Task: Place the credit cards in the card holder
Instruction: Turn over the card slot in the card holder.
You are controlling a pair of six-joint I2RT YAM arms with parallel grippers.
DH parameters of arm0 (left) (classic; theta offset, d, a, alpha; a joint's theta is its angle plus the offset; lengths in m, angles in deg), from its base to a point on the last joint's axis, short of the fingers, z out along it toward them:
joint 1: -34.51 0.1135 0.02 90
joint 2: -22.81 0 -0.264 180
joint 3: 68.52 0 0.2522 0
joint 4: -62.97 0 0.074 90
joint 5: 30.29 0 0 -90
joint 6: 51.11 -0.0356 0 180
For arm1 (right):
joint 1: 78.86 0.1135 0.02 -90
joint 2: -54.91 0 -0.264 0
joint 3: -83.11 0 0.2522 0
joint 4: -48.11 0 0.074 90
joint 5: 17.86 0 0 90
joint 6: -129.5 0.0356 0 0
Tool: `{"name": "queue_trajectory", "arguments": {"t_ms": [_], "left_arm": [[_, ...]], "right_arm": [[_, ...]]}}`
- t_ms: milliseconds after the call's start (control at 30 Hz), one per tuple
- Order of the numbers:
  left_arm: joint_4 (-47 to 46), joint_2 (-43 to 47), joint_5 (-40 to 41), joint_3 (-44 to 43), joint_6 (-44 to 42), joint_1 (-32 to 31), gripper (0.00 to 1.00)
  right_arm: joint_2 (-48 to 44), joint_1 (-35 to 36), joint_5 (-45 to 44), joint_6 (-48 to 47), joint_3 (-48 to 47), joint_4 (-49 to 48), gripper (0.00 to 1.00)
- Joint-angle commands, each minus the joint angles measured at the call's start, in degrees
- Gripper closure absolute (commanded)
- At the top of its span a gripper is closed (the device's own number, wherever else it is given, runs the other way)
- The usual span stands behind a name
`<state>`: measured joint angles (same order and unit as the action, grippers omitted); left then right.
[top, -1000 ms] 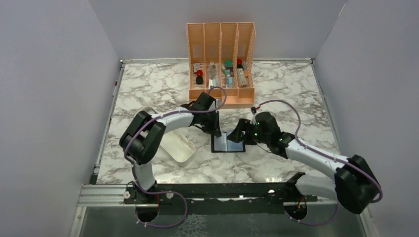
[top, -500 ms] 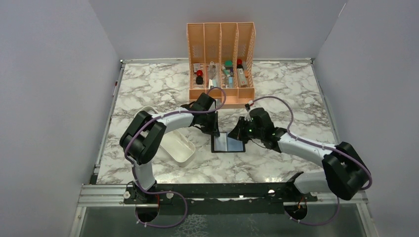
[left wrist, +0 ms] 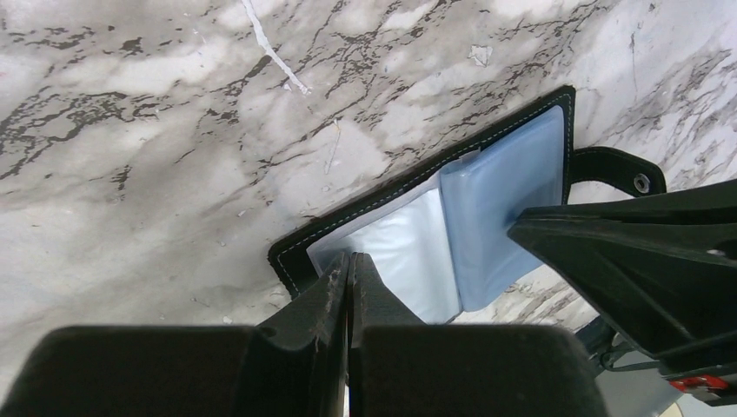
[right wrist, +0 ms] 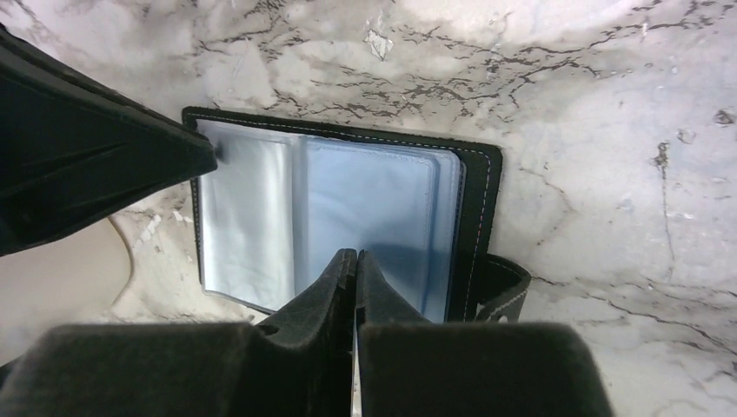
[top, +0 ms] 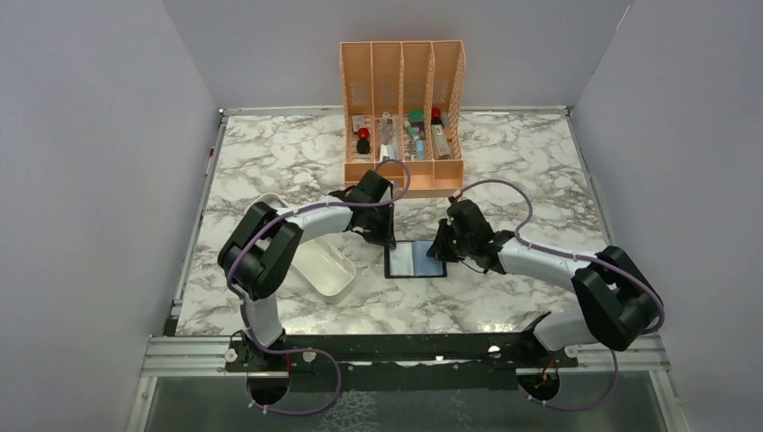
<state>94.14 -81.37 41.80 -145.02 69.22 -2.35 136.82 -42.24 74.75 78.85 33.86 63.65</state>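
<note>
The card holder (right wrist: 261, 208) is laid open on the marble table (top: 270, 171), in the middle between the two arms. Its clear and bluish pockets are turned upward and its clasp tab (right wrist: 507, 291) lies out at the right side. The left gripper (left wrist: 350, 263) is placed at the left edge of the holder, with its fingers pressed together and nothing seen between them. It is judged that this edge is being pinned down so that the cover cannot fold shut or slide. The right gripper (right wrist: 355, 258) is brought over the bluish pockets on the right half, also with the fingers closed tight. Whether a pocket leaf is caught between them cannot be told, and no card is seen there. It seems that the holder is being spread and steadied from both sides, as a preparation. No credit cards can be made out in any view, neither in the pockets nor in the white tray (top: 335, 270) just beside the left arm, so the filling is judged as not yet begun. The orange organiser (top: 402, 112) at the far edge is left well apart.
</note>
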Motion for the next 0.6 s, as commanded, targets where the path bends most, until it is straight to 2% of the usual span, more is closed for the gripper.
{"name": "queue_trajectory", "arguments": {"t_ms": [0, 133, 333, 400, 467, 500, 567], "left_arm": [[2.24, 1.38, 1.89, -3.05, -2.34, 0.04, 0.92], [8.17, 5.93, 5.83, -7.44, -6.40, 0.04, 0.84], [16.41, 15.66, 18.73, -11.70, -11.43, 0.07, 0.67], [18.33, 18.12, 21.38, -12.37, -12.80, 0.09, 0.58], [20.55, 20.37, 24.49, -12.72, -14.08, 0.10, 0.32], [21.73, 21.30, 27.05, -12.94, -14.41, 0.08, 0.26], [24.26, 23.01, 32.54, -13.49, -15.41, 0.10, 0.23]], "right_arm": [[-5.21, -0.15, -0.92, -1.56, -0.16, 2.73, 0.89], [-12.60, -0.15, 2.42, -4.05, 0.74, 1.66, 0.73], [-21.83, -0.14, 7.87, -5.91, 3.39, -1.62, 0.61], [-23.15, -0.15, 8.68, -6.34, 3.05, -0.72, 0.59], [-24.41, -0.15, 9.17, -7.16, 2.84, 0.17, 0.56], [-25.23, -0.15, 9.29, -7.51, 2.99, 0.19, 0.54], [-26.79, -0.08, 9.83, -7.96, 3.55, 0.07, 0.48]]}}
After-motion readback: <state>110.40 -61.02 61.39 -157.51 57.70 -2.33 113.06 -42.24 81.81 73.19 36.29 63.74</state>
